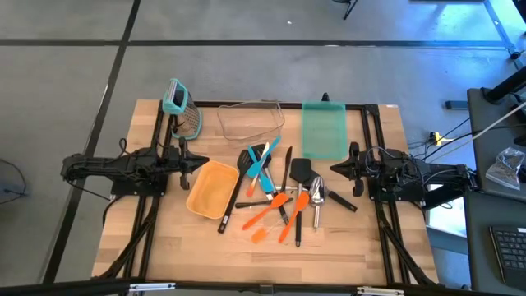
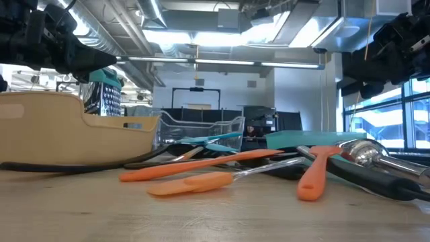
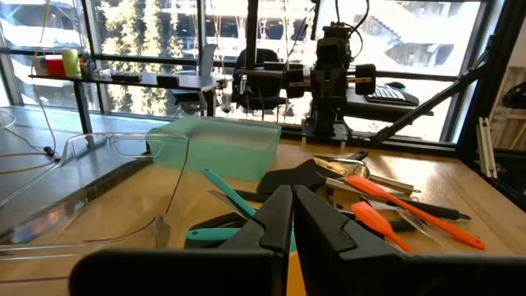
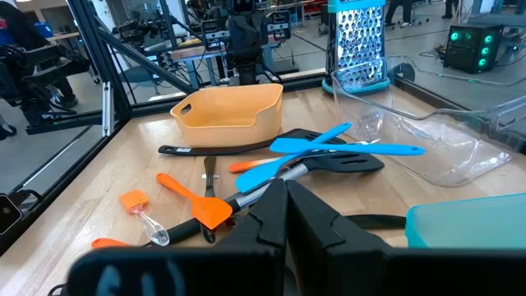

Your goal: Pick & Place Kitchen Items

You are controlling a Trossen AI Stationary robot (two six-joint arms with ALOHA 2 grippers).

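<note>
While both arms wait at the table's sides with fingers closed on nothing, the kitchen items (image 1: 275, 197) lie heaped mid-table, handles mostly pointing toward the front edge, nearer the right gripper (image 1: 335, 169) than the left gripper (image 1: 204, 161).

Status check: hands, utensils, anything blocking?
Left hand shut, empty, beside orange bin. Right hand shut, empty. Utensils piled mid-table, untouched. Nothing blocking.

A teal-handled grater (image 1: 182, 113) stands at the wooden table's (image 1: 345, 242) far left corner.
</note>
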